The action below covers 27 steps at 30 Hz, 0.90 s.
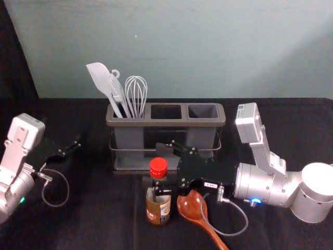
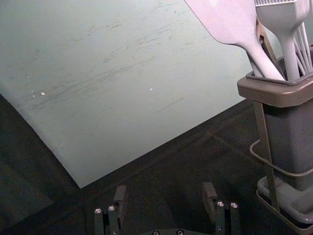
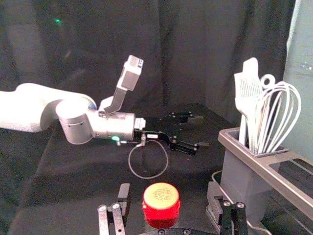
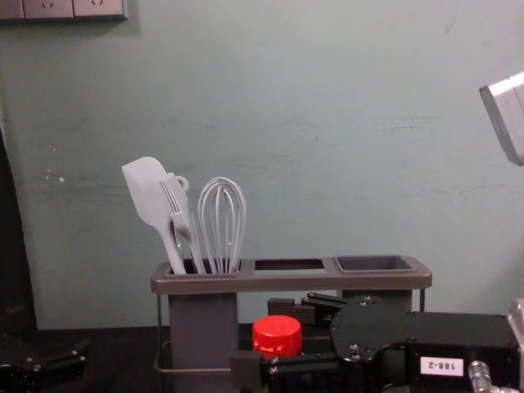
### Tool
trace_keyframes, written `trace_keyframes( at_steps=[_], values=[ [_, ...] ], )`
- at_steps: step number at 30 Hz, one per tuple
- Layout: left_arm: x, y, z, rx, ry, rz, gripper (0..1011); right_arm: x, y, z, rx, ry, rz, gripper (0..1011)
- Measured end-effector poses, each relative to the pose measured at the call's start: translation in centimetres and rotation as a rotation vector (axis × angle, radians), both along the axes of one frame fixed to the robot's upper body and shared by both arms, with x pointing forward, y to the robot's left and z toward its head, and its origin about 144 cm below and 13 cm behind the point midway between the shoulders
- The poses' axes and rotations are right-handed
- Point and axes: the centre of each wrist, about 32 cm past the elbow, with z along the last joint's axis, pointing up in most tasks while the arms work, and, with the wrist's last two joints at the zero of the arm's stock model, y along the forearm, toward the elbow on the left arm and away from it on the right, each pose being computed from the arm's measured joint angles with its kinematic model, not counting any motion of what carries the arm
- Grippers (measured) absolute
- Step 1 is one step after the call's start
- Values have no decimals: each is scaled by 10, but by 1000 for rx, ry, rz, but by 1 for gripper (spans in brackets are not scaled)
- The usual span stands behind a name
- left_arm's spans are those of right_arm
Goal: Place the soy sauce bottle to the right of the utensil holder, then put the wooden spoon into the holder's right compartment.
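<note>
In the head view, shows the right gripper (image 1: 154, 166) around the soy sauce bottle (image 1: 157, 211), partly covering it before the utensil holder (image 1: 156, 123); cuts off the handle of the wooden spoon (image 1: 192, 204). Left: the left gripper (image 1: 78, 142), dark against black cloth (image 1: 93, 219). In the left wrist view, shows 2 fingers (image 2: 120, 198) wide apart, empty. In the right wrist view, shows 2 wide apart, gaps beside the red cap (image 3: 161, 204). In the chest view, hides the bottle's body.

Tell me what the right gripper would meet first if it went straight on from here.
Most likely the soy sauce bottle, which stands between the open fingers of the right gripper; how far it would go before touching is unclear.
</note>
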Motion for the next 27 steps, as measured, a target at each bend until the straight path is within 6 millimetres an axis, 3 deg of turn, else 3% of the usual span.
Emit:
trace_keyframes(
  at_steps=[19,24,27],
  values=[
    [0,0,0,0,0,0,1011,0,0,0,0,2,-4,1002],
    [0,0,0,0,0,0,1011,0,0,0,0,2,-3,927],
    [0,0,0,0,0,0,1011,0,0,0,0,1,-3,826]
  ],
)
